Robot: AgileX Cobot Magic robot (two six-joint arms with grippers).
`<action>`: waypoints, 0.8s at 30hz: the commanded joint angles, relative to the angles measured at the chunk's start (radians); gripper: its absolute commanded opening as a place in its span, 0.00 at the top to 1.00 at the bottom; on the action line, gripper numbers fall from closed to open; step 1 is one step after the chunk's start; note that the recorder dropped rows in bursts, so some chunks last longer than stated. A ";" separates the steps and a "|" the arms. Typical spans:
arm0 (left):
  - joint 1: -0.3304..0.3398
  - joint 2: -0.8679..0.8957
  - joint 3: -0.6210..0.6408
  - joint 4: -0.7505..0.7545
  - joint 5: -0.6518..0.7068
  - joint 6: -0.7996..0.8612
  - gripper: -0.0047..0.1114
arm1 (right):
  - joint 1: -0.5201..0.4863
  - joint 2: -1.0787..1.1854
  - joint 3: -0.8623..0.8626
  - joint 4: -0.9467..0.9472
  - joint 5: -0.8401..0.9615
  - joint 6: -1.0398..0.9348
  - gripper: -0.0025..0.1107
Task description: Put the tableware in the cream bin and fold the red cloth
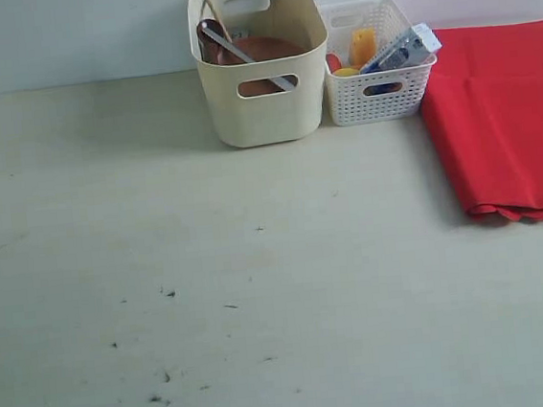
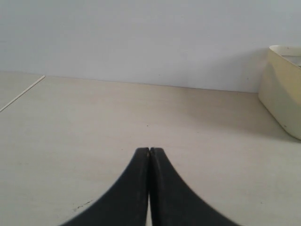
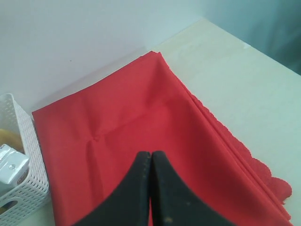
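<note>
Hovering over the red cloth (image 3: 141, 122): right claw (image 3: 151, 153), tips pressed together, nothing pinched. The tips hang well above the fabric.

Left claw (image 2: 149, 150) also pressed shut and empty, over bare worktop (image 1: 258, 262), with one corner of the cream bin (image 2: 282, 94) off to its side.

Exterior view: neither arm shows. Cream bin (image 1: 262, 108) stands at the back, middle. Inside it are the wooden plate (image 1: 262, 50), leaning, and a long metal utensil (image 1: 237, 48) propped across it. No tableware is left out on the worktop. White lattice basket (image 1: 382, 97) sits just beside the bin, with the milk carton (image 1: 406, 49) poking out.

Red cloth (image 1: 508, 113) lies at the far right, just beside the basket, its long axis running from the back wall toward the front. The right wrist view shows stacked scalloped edges along one side, so it looks doubled over already.

Judgement: tableware step done; only the cloth remains, if anything. The cloth lies directly beneath and ahead of the right claw and well apart from the left, so the right arm is the nearer one. A further fold would go across the long axis.
</note>
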 commanded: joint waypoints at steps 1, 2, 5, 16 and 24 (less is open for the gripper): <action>-0.006 -0.005 0.003 0.004 -0.002 -0.003 0.94 | 0.001 -0.027 0.001 -0.121 -0.009 -0.023 0.98; -0.006 -0.005 0.003 0.004 -0.002 -0.003 0.94 | -0.001 -0.054 0.001 -0.176 -0.004 -0.039 0.98; -0.006 -0.005 0.003 0.004 -0.002 -0.003 0.94 | -0.001 -0.176 0.043 -0.250 -0.026 -0.074 0.98; -0.006 -0.005 0.003 0.004 -0.002 -0.003 0.94 | 0.001 -0.632 0.472 -0.271 -0.112 -0.050 0.98; -0.006 -0.005 0.003 0.004 -0.002 -0.003 0.94 | 0.001 -0.841 0.719 -0.153 -0.136 -0.050 0.98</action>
